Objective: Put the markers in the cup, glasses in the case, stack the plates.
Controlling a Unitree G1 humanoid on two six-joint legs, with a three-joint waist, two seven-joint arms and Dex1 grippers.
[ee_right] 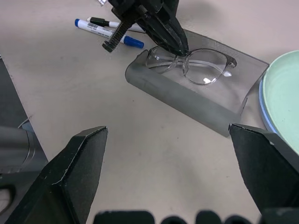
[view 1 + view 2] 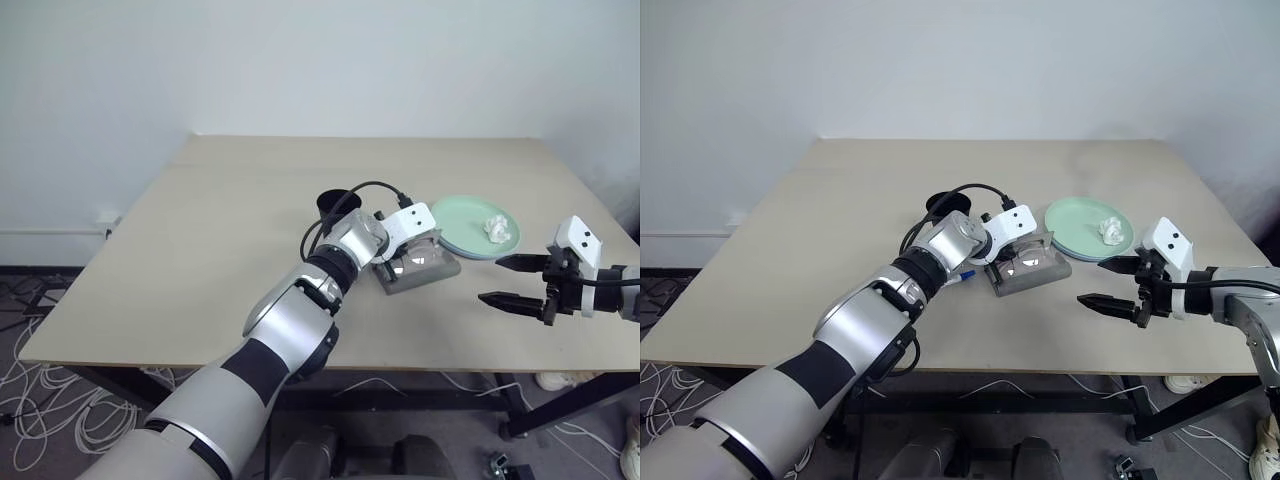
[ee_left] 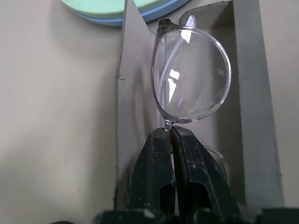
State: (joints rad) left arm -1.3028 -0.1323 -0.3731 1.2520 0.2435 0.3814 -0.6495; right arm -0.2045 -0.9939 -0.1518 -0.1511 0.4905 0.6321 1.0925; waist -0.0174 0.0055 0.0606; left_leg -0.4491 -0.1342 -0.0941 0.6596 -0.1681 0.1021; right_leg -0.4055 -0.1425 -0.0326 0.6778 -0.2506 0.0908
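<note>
The glasses (image 1: 196, 65) hang by their bridge in my shut left gripper (image 3: 169, 130), low inside the open grey case (image 1: 187, 98) at mid-table. Their clear lens (image 3: 191, 74) sits between the case's walls (image 3: 252, 93). Two markers lie on the table left of the case, a blue-capped one (image 1: 107, 32) and a black-capped one (image 1: 110, 22). The black cup (image 2: 335, 205) stands upright just behind my left wrist. The plates are stacked, mint green (image 2: 470, 222) on top of light blue (image 3: 163, 11). My right gripper (image 2: 490, 280) hovers open and empty to the right of the case.
A crumpled white tissue (image 2: 496, 228) lies on the green plate. The table's front edge (image 2: 420, 366) runs close below both grippers. A black cable (image 2: 350, 195) loops over my left wrist near the cup.
</note>
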